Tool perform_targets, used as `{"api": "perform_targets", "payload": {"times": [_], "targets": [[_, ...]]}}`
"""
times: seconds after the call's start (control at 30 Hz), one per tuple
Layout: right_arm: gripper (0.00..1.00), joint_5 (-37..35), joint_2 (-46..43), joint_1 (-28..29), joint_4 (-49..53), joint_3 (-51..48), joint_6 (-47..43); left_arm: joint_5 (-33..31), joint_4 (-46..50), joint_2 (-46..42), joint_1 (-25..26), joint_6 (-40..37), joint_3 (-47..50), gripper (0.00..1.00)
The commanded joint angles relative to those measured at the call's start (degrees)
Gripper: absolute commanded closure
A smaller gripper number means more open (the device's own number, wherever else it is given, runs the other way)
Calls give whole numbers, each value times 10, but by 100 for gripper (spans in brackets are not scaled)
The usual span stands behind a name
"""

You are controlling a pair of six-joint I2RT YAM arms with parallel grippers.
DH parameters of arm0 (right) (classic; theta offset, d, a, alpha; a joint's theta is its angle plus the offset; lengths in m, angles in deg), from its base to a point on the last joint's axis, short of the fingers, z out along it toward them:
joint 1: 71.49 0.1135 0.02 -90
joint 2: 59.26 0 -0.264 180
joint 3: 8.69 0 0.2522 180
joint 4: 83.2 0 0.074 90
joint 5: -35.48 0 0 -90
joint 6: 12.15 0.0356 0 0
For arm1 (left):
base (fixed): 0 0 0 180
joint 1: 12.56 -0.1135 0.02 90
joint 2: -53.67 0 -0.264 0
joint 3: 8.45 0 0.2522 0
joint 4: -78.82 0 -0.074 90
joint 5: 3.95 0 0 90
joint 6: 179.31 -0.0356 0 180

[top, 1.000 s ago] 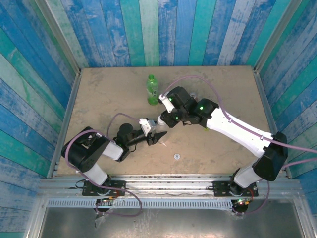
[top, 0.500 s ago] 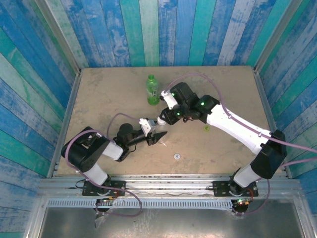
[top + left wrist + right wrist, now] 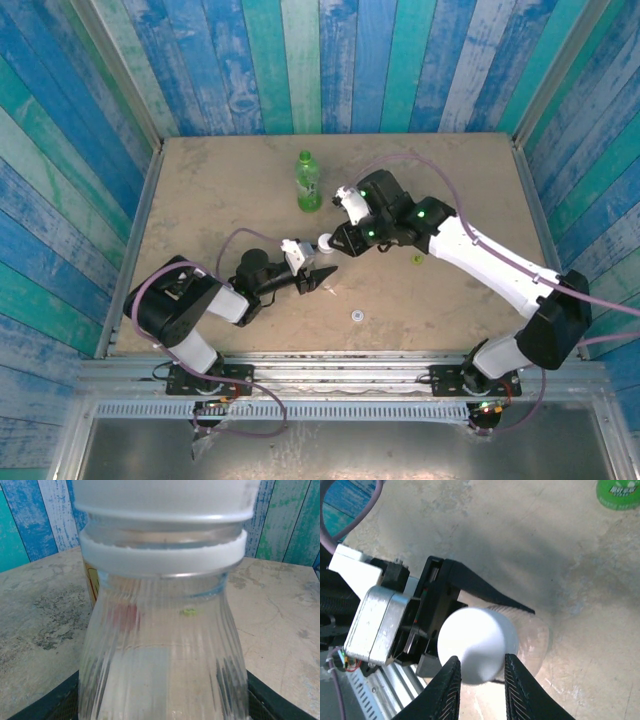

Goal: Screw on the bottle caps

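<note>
- The clear bottle (image 3: 160, 655) is held upright near the middle of the table (image 3: 220, 180), clamped low on its body between the black fingers of the left gripper (image 3: 315, 278).
- In the left wrist view, the bottle's ribbed shoulder and neck ring are seen close up, with dark finger pads at both lower corners.
- A white cap (image 3: 477, 640) is seated on the neck of the clear bottle, as seen from above in the right wrist view.
- The right gripper (image 3: 482, 659) is brought down over the bottle top, its jaws drawn narrow with both fingertips at the near edge of the white cap.
- The green bottle (image 3: 308, 182) is stood upright farther back on the table, apart from both grippers.
- A second white cap (image 3: 357, 315) is left lying on the table nearer the arm bases, to the right of the left gripper.
- A yellow-green cap (image 3: 416, 260) is seen on the table just beside the right arm's white forearm.
</note>
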Motion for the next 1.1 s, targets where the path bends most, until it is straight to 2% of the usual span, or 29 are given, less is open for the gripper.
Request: {"api": "perform_targets", "payload": {"times": [0.0, 0.2, 0.53, 0.63, 0.83, 0.93, 1.07], "targets": [[73, 39, -14, 7, 28, -19, 18, 4, 34, 12, 1, 10, -1, 47], [66, 2, -27, -4, 12, -7, 21, 6, 34, 11, 1, 8, 0, 47], [62, 27, 49, -24, 10, 53, -21, 5, 30, 2, 1, 14, 3, 47], [67, 38, 58, -26, 20, 58, -28, 5, 29, 3, 1, 18, 3, 47], [75, 82, 28, -27, 21, 7, -28, 4, 2, 7, 2, 22, 10, 48], [75, 126, 11, -27, 20, -22, -28, 5, -14, 13, 1, 28, 10, 48], [75, 137, -21, -25, 21, -46, -26, 7, -20, 14, 1, 33, 11, 49]]}}
